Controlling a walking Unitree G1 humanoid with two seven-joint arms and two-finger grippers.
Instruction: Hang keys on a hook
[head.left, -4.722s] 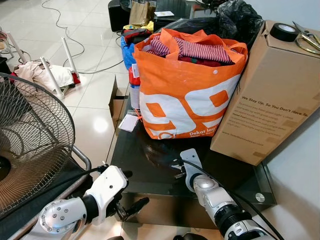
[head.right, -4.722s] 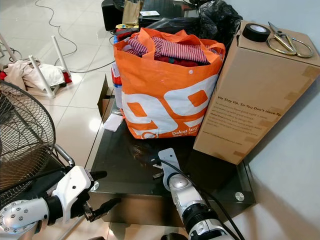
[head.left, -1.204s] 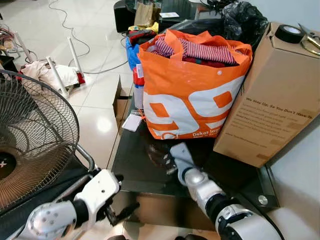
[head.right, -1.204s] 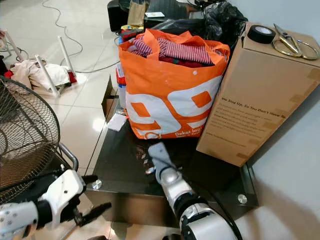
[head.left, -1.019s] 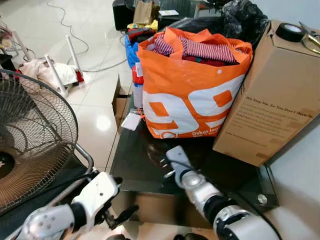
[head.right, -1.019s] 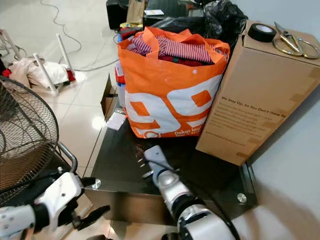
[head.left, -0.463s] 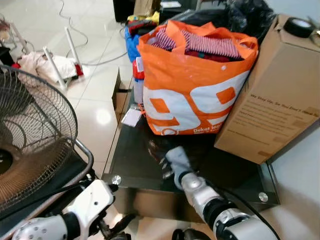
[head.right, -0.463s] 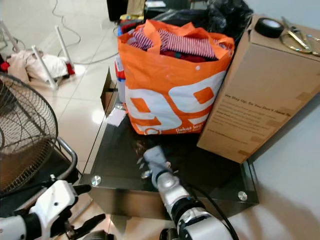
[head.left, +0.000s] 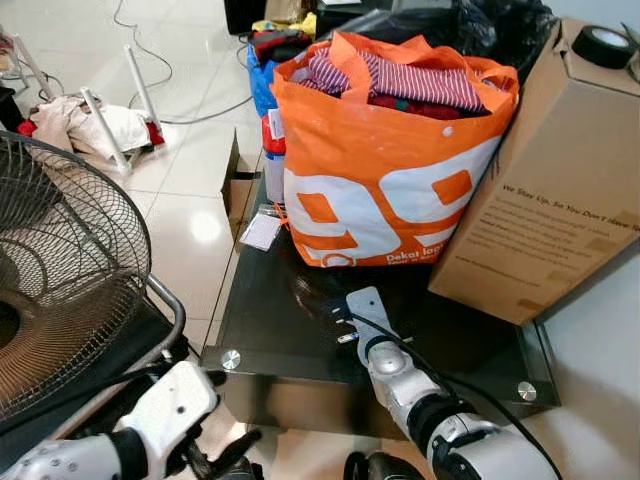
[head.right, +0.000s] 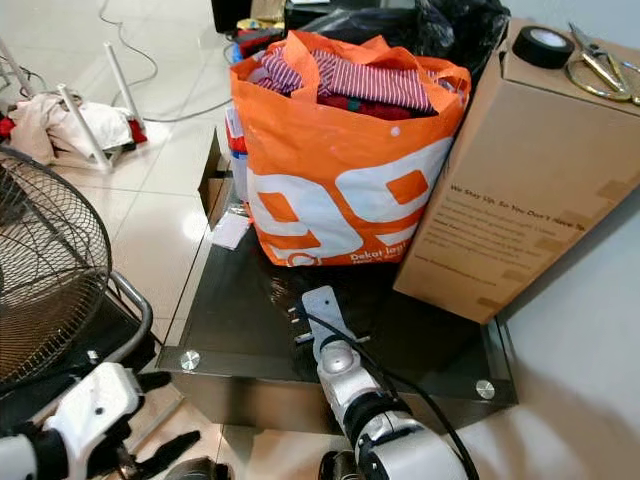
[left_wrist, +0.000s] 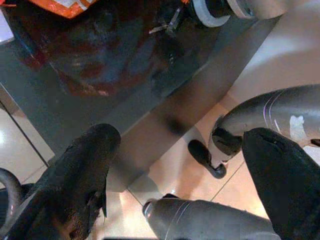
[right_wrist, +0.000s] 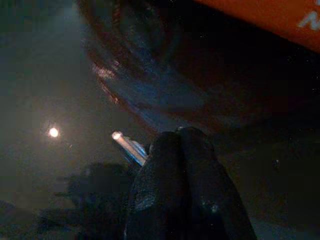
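Our right gripper (right_wrist: 172, 142), jaws pinching the keys (right_wrist: 127, 145), is still down at the bench (head.left: 290, 340); hook unseen.

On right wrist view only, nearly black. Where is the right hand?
Observer: Right hand is low over the dark glass table, just in front of the orange bag.
Operator: Left hand?
Observer: Left hand is open, down by the table's near edge, above the floor tiles.
Operator: What's right of the bag?
Observer: A tall cardboard box stands beside it, with a tape roll on top.
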